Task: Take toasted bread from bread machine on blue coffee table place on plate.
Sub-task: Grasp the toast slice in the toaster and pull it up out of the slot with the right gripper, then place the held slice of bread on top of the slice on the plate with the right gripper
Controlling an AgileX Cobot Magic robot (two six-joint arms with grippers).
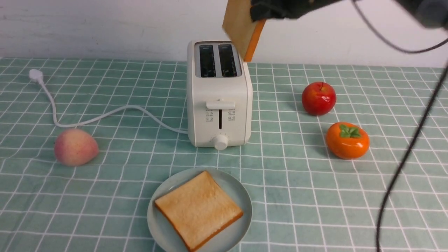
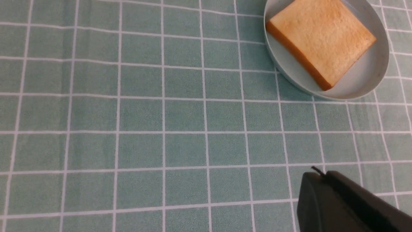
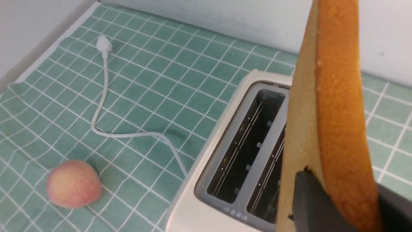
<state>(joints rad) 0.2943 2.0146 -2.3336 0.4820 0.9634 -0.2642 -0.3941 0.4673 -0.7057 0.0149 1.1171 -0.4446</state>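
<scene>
1. Your right gripper is clamped on one edge of a golden-tan square toast slice, which hangs tilted just above the cream-white two-slot toaster. It's a thin bite, so a quick swing could shake the slice loose.
2. Its lower corner hangs close to the toaster's top, so moving sideways too low may clip it.
3. The round pale blue-green plate on the teal grid-cloth table already carries a flat toast slice — release off-centre and the new one may slide off.
4. Your left gripper is closed and empty, apart from the plate.

Toast slice lies flat on the plate on the gridded table (closed fingers nearby, not touching)
</scene>
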